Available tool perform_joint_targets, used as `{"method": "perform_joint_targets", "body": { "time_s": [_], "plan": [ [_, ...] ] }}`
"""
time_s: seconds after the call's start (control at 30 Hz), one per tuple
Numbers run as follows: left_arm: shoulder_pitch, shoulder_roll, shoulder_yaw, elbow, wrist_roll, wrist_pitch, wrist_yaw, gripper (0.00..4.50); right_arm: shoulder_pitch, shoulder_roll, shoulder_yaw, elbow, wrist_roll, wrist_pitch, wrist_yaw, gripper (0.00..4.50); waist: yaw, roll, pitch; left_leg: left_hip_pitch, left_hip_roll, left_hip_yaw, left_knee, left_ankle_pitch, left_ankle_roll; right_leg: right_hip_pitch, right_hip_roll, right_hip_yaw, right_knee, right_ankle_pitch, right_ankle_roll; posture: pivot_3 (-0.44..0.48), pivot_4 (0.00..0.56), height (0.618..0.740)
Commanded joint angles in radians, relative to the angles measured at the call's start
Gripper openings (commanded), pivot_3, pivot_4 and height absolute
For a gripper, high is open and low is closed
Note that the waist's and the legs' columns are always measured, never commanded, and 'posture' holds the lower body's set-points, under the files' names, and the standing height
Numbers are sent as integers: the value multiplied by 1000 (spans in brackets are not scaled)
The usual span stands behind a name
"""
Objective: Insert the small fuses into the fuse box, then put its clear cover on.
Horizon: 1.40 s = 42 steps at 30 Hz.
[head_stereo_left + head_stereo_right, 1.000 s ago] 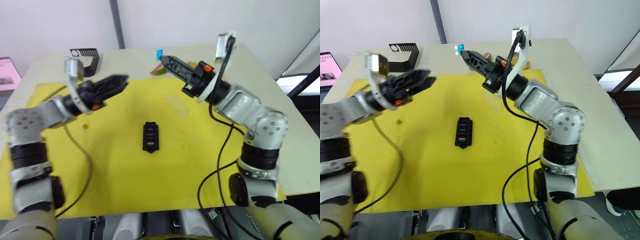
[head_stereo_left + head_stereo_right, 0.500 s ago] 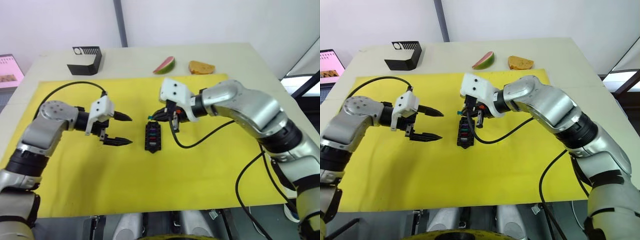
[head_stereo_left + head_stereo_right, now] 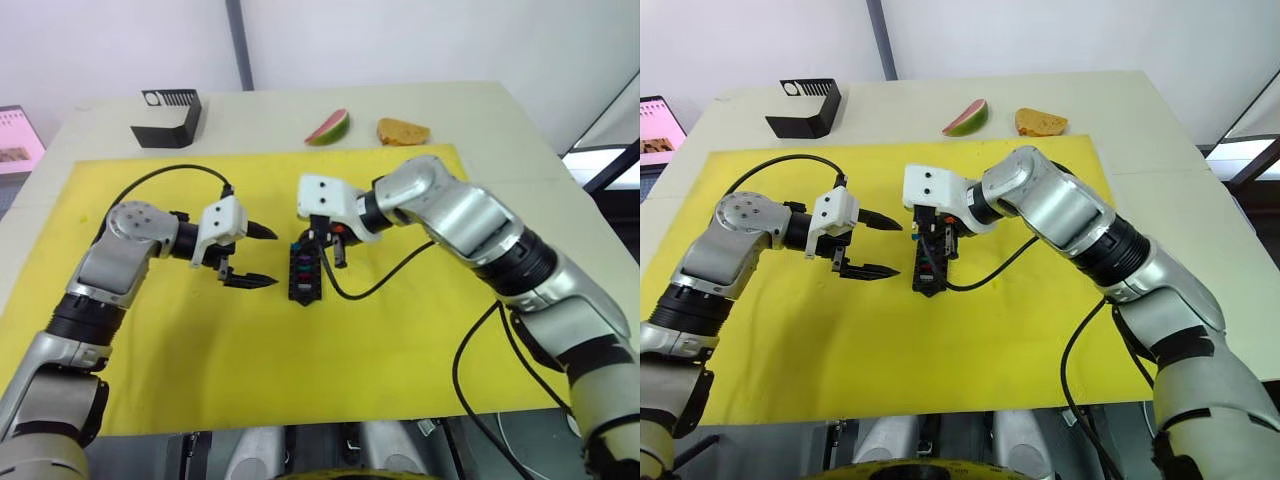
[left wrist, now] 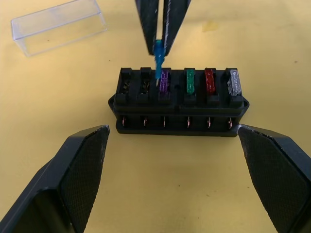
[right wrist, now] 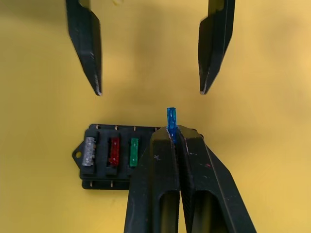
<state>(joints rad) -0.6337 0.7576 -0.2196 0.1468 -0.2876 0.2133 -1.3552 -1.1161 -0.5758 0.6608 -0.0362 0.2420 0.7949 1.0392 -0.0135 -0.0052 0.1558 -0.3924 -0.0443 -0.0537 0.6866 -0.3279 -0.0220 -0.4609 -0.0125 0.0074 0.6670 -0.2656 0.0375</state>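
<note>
From the head camera, you see the black fuse box (image 3: 304, 273) lying near the middle of the yellow mat (image 3: 400, 350) that covers most of the worktop. Your right gripper (image 3: 327, 247) hangs directly over the box's far end, while your left gripper (image 3: 262, 256) sits just beside the box, fingers spread wide and pointing at it. Along the worktop's far edge rest a black angular holder (image 3: 168, 117), a watermelon slice (image 3: 329, 128) and a piece of bread (image 3: 402, 131). In the left wrist view, the box holds purple, green, red and grey fuses in a row, with two slots empty at one end; the right gripper's fingers pinch a blue fuse (image 4: 158, 59), its prongs at the slot beside the purple fuse (image 4: 164, 80). The clear cover (image 4: 59, 25) lies on the mat beyond the box, apart from it. In the right wrist view, the closed fingers clamp the blue fuse upright above the box, with the left gripper's open fingertips (image 5: 91, 68) beyond.
</note>
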Motion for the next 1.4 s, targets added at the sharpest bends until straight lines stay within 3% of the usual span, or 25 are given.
{"method": "perform_joint_targets", "body": {
  "time_s": [0.03,1.4],
  "plan": [
    [-14,-2,28,-33,-7,8,-6,4423,-18,23,-20,17,-54,-26,5,0,0,0,0,0,0,0,0,0,0,0,0,0,0,0,0,0,150,740],
    [3,-25,34,-35,0,-19,1,4423,26,88,-18,109,-263,-106,119,0,-2,0,0,0,0,0,11,-1,1,0,0,0,10,0,0,0,150,740]
  ]
}}
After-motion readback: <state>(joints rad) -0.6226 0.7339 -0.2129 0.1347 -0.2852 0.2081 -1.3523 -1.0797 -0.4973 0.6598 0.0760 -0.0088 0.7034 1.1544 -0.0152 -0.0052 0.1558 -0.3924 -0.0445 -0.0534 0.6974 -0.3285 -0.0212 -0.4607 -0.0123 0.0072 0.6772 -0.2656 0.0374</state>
